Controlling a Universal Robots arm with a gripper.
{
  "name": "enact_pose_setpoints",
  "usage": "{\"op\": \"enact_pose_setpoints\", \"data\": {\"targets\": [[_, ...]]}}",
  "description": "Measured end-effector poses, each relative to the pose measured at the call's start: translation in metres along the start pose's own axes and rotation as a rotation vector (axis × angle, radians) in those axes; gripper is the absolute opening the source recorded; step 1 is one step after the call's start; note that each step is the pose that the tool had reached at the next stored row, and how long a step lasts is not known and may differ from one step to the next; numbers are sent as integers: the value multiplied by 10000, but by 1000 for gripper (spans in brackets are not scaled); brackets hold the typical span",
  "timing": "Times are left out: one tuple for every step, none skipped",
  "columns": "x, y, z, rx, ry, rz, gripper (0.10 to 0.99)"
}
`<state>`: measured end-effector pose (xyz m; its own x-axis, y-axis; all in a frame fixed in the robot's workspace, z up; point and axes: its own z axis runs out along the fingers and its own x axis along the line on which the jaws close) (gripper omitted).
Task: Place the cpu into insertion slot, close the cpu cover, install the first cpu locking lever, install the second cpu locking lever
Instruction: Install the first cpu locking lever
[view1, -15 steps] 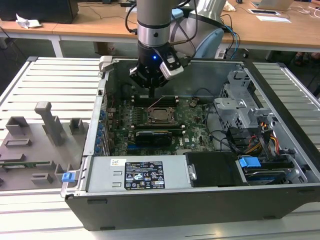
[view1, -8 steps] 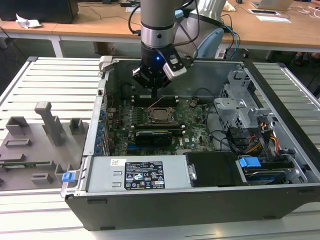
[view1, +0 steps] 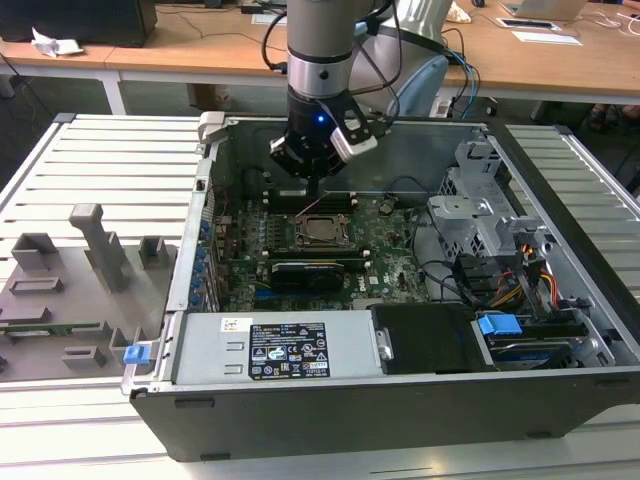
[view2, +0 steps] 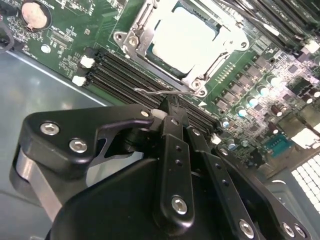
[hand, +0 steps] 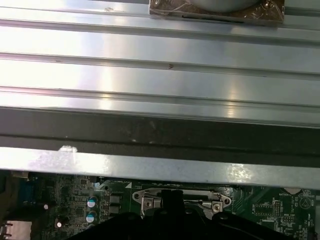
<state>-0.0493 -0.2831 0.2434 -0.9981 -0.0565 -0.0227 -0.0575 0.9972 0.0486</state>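
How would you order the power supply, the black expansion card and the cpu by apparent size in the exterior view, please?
1. Power supply, nearest the camera, which inflates it.
2. Black expansion card.
3. cpu, smallest.

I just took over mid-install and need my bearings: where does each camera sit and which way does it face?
Exterior view: off the arm, above the open computer case, looking down at the arm and tool over the cpu.
Second wrist view: on the arm, looking past the tool at the cpu under the cpu cover.
First wrist view: on the arm, facing the case wall.
Exterior and second wrist views share the cpu.
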Motion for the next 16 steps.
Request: {"op": "enact_pose_setpoints", "data": {"targets": [[-9, 1, 5, 0, 0, 0, 110], [-22, 7, 23, 2, 2, 0, 110], [-29, 12, 36, 1, 3, 2, 110], [-52, 22, 58, 2, 12, 1, 110], [-80, 28, 69, 0, 16, 1, 110], [-90, 31, 73, 0, 18, 2, 110], [-98, 32, 77, -1, 17, 1, 110], [-109, 33, 83, 0, 18, 2, 110], [-118, 33, 88, 0, 20, 1, 110], [-126, 32, 94, 0, 21, 1, 110], [-135, 32, 100, -1, 23, 1, 110], [-145, 31, 108, 0, 25, 1, 110], [-152, 30, 113, 0, 26, 1, 110], [-162, 29, 120, 0, 27, 2, 110], [-172, 28, 126, 0, 30, 3, 110], [-188, 27, 135, 0, 33, 2, 110]]}}
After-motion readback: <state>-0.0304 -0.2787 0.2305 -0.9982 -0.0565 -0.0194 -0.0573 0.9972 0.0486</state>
